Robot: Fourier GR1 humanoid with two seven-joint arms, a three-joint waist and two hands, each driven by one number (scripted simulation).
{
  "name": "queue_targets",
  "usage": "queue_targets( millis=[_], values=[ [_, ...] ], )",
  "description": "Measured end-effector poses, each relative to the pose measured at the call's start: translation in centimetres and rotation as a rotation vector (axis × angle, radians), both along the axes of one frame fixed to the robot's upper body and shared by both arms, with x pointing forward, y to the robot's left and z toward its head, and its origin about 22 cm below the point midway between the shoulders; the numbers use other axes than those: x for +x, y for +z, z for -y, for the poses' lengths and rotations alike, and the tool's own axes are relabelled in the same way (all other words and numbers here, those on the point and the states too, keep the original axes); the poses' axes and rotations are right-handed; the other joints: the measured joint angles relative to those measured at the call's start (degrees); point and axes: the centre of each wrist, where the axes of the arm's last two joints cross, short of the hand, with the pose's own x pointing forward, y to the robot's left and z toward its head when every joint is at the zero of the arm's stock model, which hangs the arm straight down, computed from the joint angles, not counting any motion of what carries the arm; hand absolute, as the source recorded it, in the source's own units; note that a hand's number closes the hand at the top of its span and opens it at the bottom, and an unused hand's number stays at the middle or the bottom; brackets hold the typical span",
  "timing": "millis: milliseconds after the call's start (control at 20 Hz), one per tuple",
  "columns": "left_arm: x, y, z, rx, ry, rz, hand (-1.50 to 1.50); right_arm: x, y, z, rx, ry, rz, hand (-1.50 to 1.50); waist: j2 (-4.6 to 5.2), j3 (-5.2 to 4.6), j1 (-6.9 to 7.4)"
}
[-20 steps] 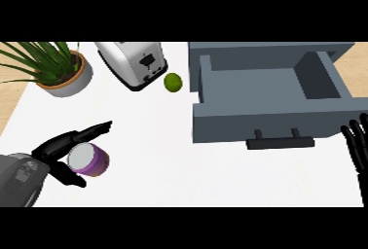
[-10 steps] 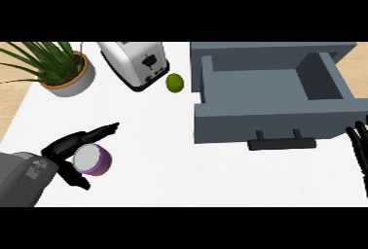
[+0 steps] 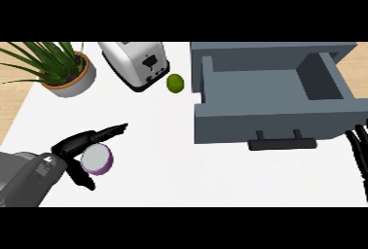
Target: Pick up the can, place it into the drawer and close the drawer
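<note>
Can (image 3: 97, 159) sits within the left hand's reach, fingers open on either side of it, not yet grasped. Open drawer (image 3: 223, 121) waits for it, not yet shut. Right hand (image 3: 357, 145) rests, fingers straight.

Read from the middle of the counter (image 3: 179, 170), a potted plant (image 3: 68, 78) is found at 10 o'clock, at the far left corner. A toaster (image 3: 137, 63) is set at 11 o'clock, just to the plant's right. A fruit (image 3: 174, 82) is placed just beside the toaster, at its 4 o'clock, between it and the drawer (image 3: 273, 92). The drawer is seen at 2 o'clock, with its handle (image 3: 282, 144) on the face turned toward 6 o'clock. The can (image 3: 96, 159) is found at 8 o'clock, well apart from the drawer, and is between the open fingers and thumb of the left hand (image 3: 75, 142). The right hand (image 3: 358, 151) is seen at 4 o'clock, at the right edge, near the handle's 3 o'clock end.
</note>
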Motion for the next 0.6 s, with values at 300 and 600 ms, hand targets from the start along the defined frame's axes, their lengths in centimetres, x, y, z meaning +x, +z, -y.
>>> queue_targets(
  millis=[300, 600],
  values=[
    [-0.2, -0.2, 1.0, -0.03, -0.032, -0.003, 1.5, -0.1, 0.1, 0.3, 0.011, -0.01, 0.004, -1.5, -0.16, 0.1, 0.36],
    [-0.3, 0.0, 1.9, -0.057, -0.062, -0.029, 1.5, -0.4, 0.3, 0.4, 0.014, -0.022, 0.003, -1.5, -0.16, -0.06, 0.57]
  ],
)
